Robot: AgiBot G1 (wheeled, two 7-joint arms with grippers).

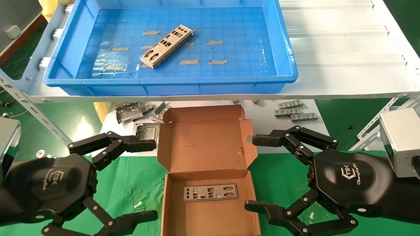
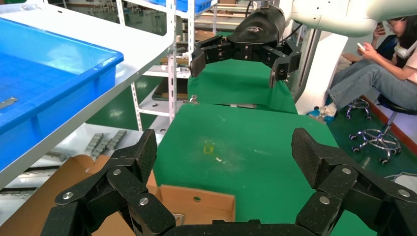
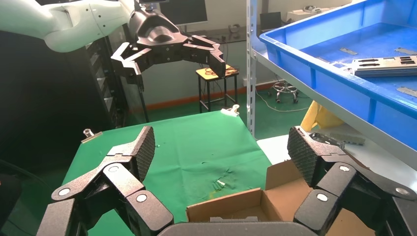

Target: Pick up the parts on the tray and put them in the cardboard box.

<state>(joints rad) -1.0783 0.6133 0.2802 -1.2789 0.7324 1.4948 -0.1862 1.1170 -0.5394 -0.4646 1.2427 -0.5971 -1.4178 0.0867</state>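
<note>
A small stack of silver punched plates [image 1: 166,46] lies askew in the middle of the blue tray [image 1: 75,42] on the white shelf; it shows in the right wrist view [image 3: 386,66] too. The open cardboard box [image 1: 205,144] sits on the green cloth below, with one plate [image 1: 210,192] flat on its floor. My left gripper [image 1: 149,178] is open and empty, left of the box. My right gripper [image 1: 254,173] is open and empty, right of the box. Both hang low beside the box walls [image 2: 196,202] [image 3: 231,204].
Grey folded brackets [image 1: 131,113] lie on a white sheet behind the box on the left, slotted strips [image 1: 295,111] on the right. The shelf's front edge [image 1: 210,97] and angled metal braces [image 1: 32,109] overhang this area. Bits of grey tape [image 1: 215,42] dot the tray floor.
</note>
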